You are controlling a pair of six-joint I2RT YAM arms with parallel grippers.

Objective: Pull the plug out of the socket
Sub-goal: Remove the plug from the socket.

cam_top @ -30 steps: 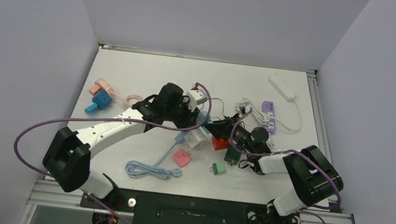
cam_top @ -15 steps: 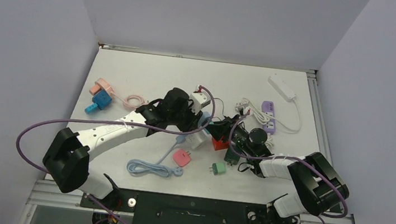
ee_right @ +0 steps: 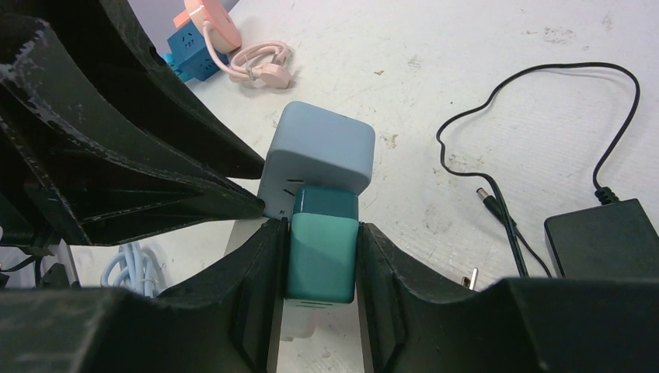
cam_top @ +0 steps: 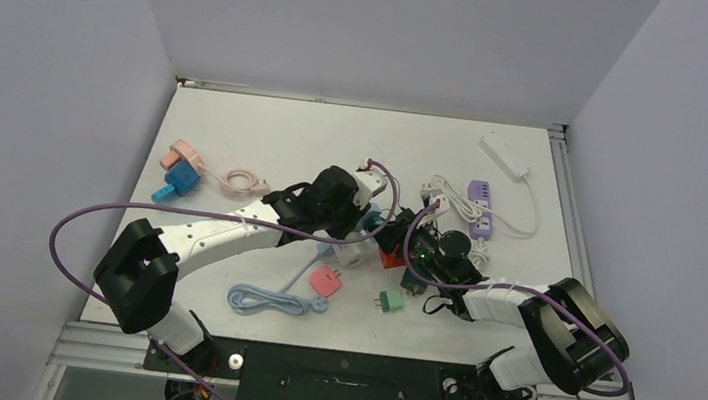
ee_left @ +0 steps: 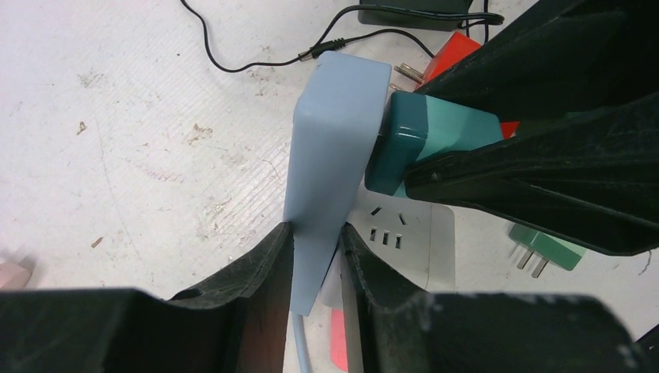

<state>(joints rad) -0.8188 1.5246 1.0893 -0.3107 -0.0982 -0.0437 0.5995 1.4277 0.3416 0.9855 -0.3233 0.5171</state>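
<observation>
Plug [ee_right: 322,256], teal in colour, sits pushed into the face of the pale blue socket [ee_right: 319,159], the two touching, near the middle of the tabletop [ee_right: 466,47]. The right hand [ee_right: 321,233] is clamped on the plug from both sides. The left hand [ee_left: 315,235] is clamped on the socket's lower end. A white power strip [ee_left: 404,233] lies beneath them, a green adapter [ee_left: 548,249] lies near it, and a black power brick [ee_right: 602,237] sits off to the side.

Overhead rear view, close wrist views sharing plug [ee_right: 322,256]
</observation>
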